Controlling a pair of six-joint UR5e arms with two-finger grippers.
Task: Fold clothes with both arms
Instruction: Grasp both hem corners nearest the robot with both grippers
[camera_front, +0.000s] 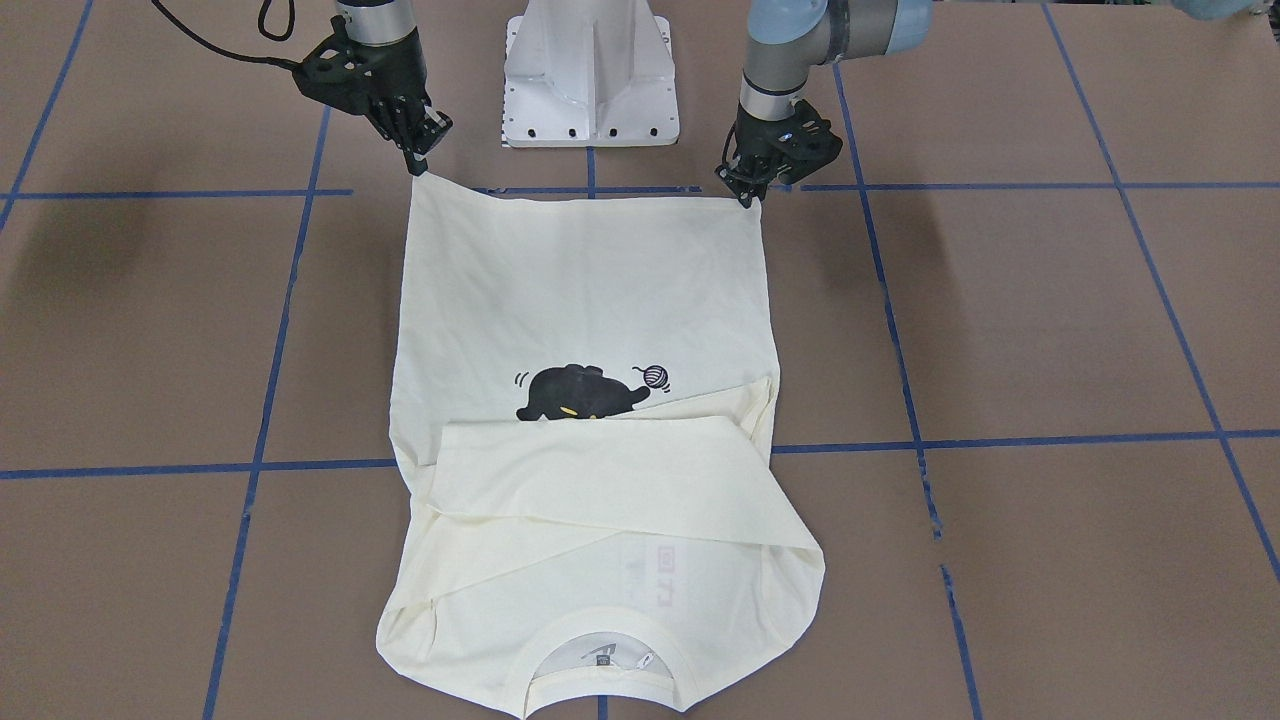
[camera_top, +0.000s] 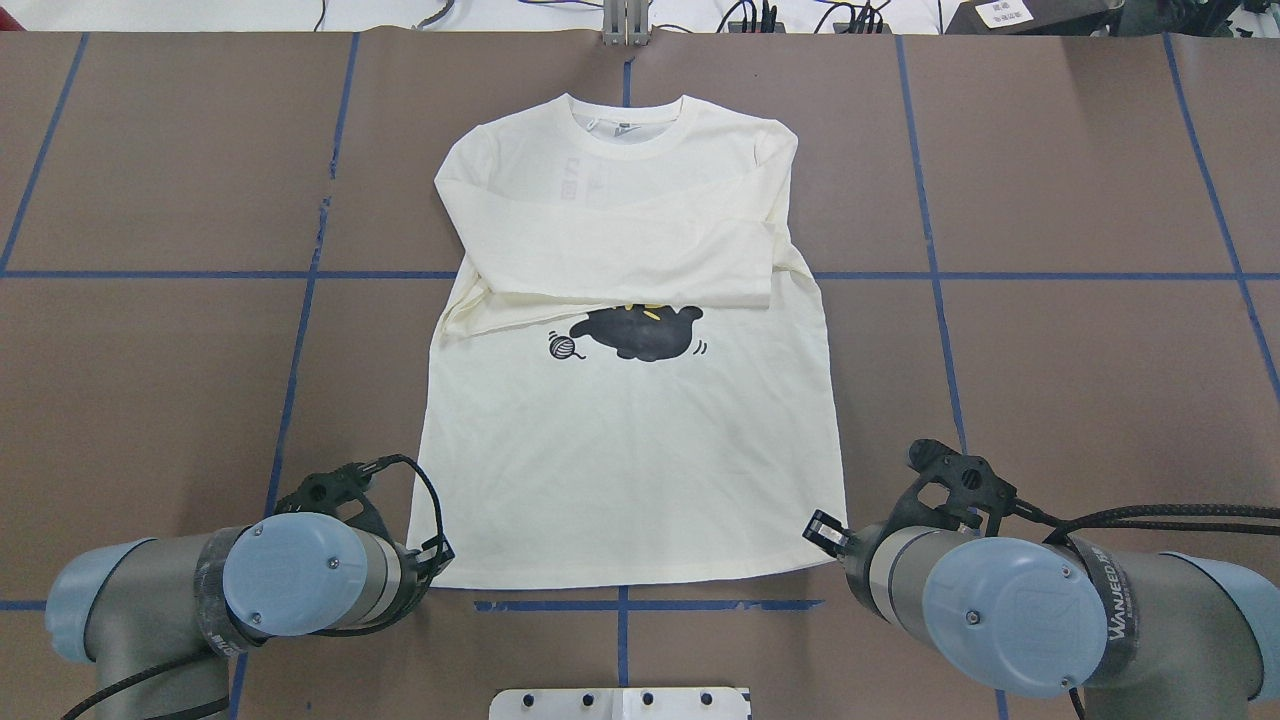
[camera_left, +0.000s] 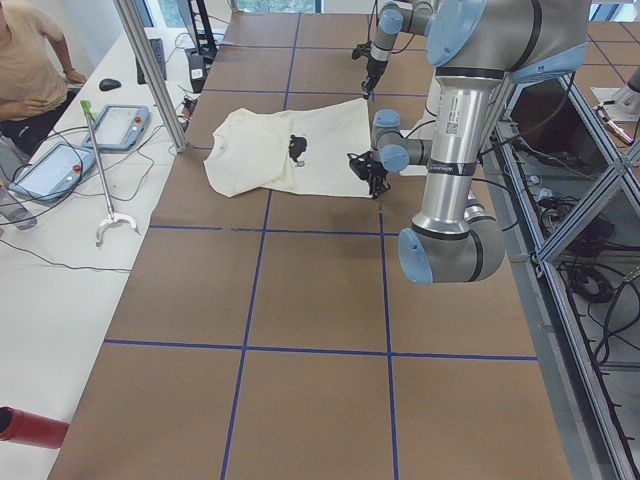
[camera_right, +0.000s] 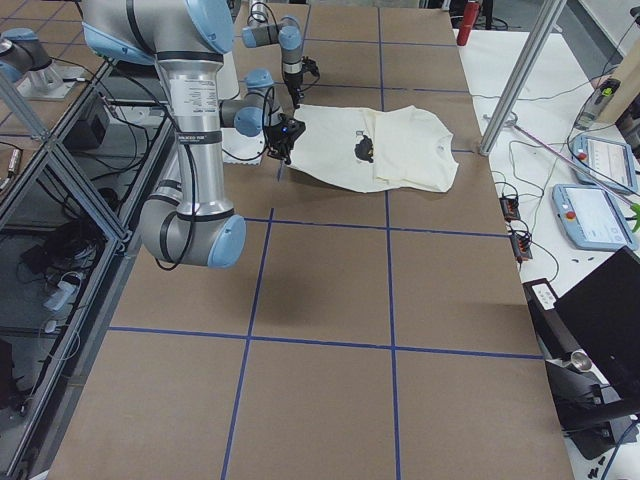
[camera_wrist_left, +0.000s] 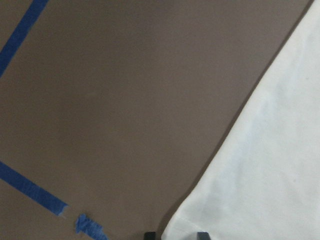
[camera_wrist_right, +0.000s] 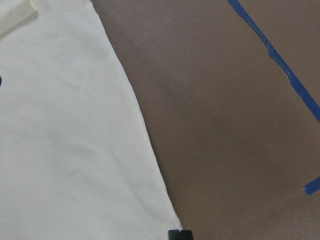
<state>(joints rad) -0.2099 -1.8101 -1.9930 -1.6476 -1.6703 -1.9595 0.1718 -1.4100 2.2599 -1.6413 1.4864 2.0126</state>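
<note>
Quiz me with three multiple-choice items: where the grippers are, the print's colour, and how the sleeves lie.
1. Where on the cream long-sleeved T-shirt are the black two-finger left gripper and right gripper?
A. at the collar
B. at the two hem corners
C. at the cuffs

2. What colour is the cat print?
A. black
B. red
C. blue

3. How do the two sleeves lie?
A. spread out sideways
B. rolled up
C. folded across the chest

Answers:
1 B, each gripper's tips meet one hem corner in the front-facing view.
2 A, the cat shows black against the cream cloth.
3 C, both sleeves cross the chest and overlap the print's edge.
</note>
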